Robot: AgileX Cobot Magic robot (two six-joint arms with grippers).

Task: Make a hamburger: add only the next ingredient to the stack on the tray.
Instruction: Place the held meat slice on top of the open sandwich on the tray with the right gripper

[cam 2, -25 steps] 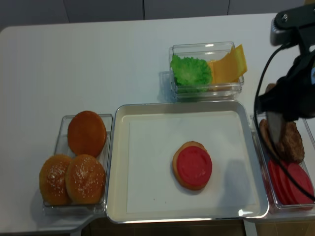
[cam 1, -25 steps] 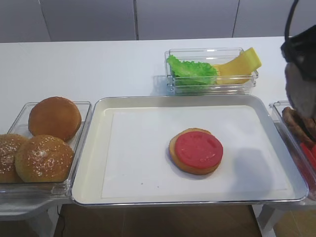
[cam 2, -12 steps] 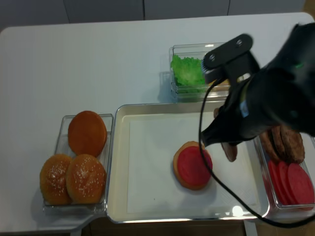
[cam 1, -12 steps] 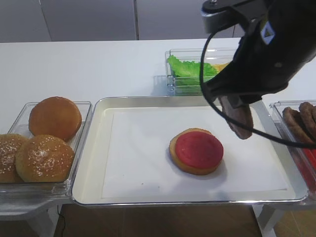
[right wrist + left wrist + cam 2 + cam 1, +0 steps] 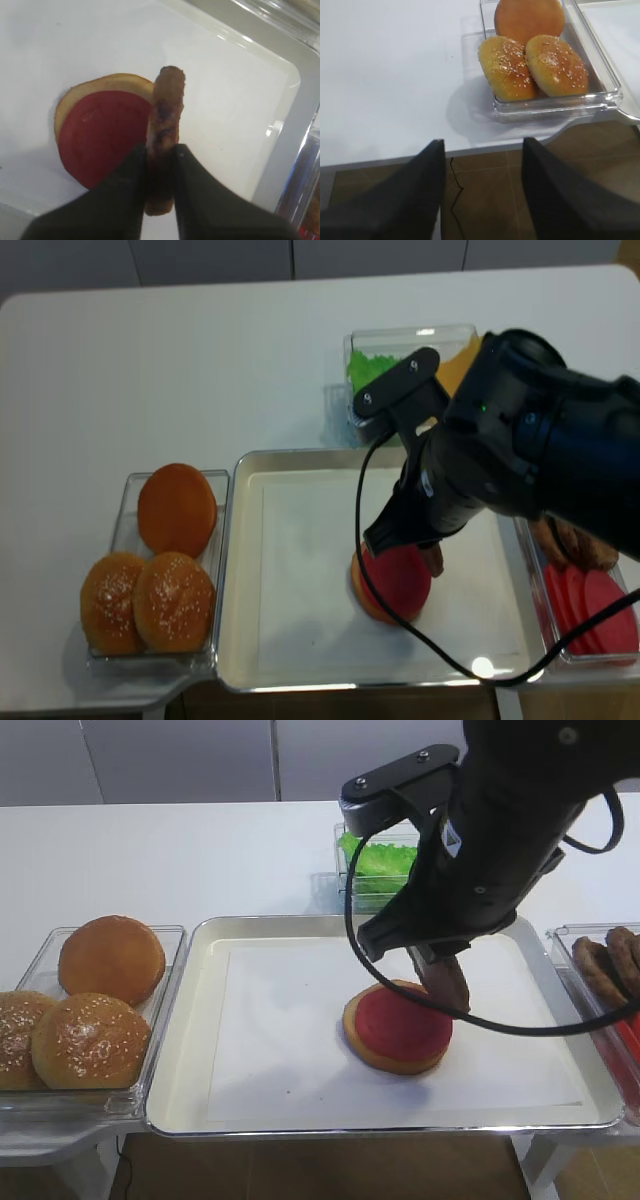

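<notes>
A dark brown meat patty [image 5: 167,107] hangs on edge, with my right gripper [image 5: 160,150] shut on its near end. It hovers by the right rim of the stack [image 5: 395,1030], a tan bun half topped with a smooth red disc [image 5: 100,137]; contact cannot be told. From the high view the patty [image 5: 447,984] pokes out under the black right arm. The stack sits right of centre on the silver tray [image 5: 300,923] with its white liner. My left gripper [image 5: 482,142] is open and holds nothing, off the table's front edge near the bun bin.
A clear bin of three buns [image 5: 90,1010] stands left of the tray. A bin with lettuce [image 5: 375,870] and yellow cheese sits behind the tray. At the right, another bin holds patties [image 5: 610,960] and red slices [image 5: 590,595]. The right arm's cable loops over the tray.
The right arm has swung left from the right-hand bin across the tray, carrying the patty, and has come down beside the stack. The left gripper view has no earlier frame.
</notes>
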